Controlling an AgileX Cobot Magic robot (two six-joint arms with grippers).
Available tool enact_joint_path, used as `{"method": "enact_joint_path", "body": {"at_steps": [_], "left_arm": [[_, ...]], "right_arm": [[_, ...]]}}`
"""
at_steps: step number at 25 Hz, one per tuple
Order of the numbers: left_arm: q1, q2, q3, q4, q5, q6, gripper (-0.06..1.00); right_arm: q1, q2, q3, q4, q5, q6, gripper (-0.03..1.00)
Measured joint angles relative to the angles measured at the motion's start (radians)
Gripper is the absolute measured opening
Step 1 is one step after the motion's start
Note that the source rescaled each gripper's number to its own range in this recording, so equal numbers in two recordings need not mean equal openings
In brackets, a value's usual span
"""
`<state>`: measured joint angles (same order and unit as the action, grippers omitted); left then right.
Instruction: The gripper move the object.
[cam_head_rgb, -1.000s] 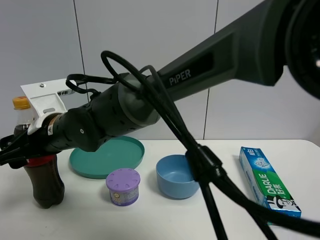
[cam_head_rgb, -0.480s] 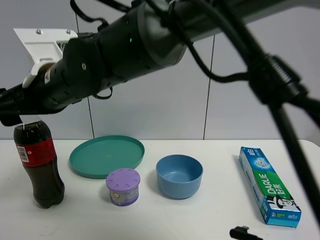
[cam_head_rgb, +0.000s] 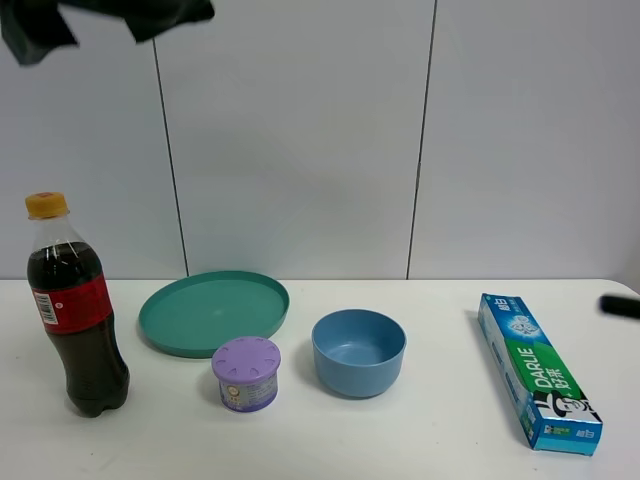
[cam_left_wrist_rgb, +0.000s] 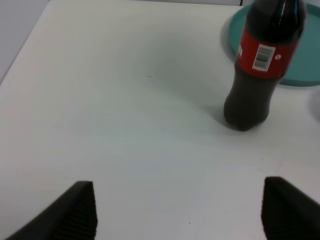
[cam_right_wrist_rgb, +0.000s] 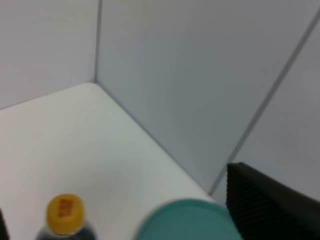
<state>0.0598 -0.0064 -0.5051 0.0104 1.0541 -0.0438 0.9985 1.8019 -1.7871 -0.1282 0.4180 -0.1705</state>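
Exterior high view: cola bottle (cam_head_rgb: 76, 310) upright at table (cam_head_rgb: 440, 430) far left, w/ teal plate (cam_head_rgb: 213, 310), purple-lidded jar (cam_head_rgb: 246, 373), blue bowl (cam_head_rgb: 358, 351), Darlie toothpaste box (cam_head_rgb: 538, 373) rightward. L gripper (cam_left_wrist_rgb: 180, 210) released, fingers (cam_left_wrist_rgb: 75, 212) wide; R gripper (cam_right_wrist_rgb: 117, 220) likewise, above bottle's cap (cam_right_wrist_rgb: 65, 214).

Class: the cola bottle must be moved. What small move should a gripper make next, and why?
Probably keep withdrawing the right gripper from the cola bottle: the bottle stands upright and unheld on the table, ahead of the open jaws, no longer between them.
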Motion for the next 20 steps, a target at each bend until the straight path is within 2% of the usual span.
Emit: {"method": "enact_joint_path", "body": {"at_steps": [6, 13, 20], "left_arm": [[0.0, 0.0, 0.0, 0.0, 0.0, 0.002, 1.0], [0.0, 0.0, 0.0, 0.0, 0.0, 0.002, 1.0], [0.0, 0.0, 0.0, 0.0, 0.0, 0.002, 1.0]], "right_arm": [[-0.009, -0.164, 0.0, -0.154, 0.192, 0.007, 0.6], [-0.03, -0.309, 0.0, -0.434, 0.469, 0.1, 0.6], [-0.083, -0.468, 0.027, -0.469, 0.662, 0.15, 0.6]]}}
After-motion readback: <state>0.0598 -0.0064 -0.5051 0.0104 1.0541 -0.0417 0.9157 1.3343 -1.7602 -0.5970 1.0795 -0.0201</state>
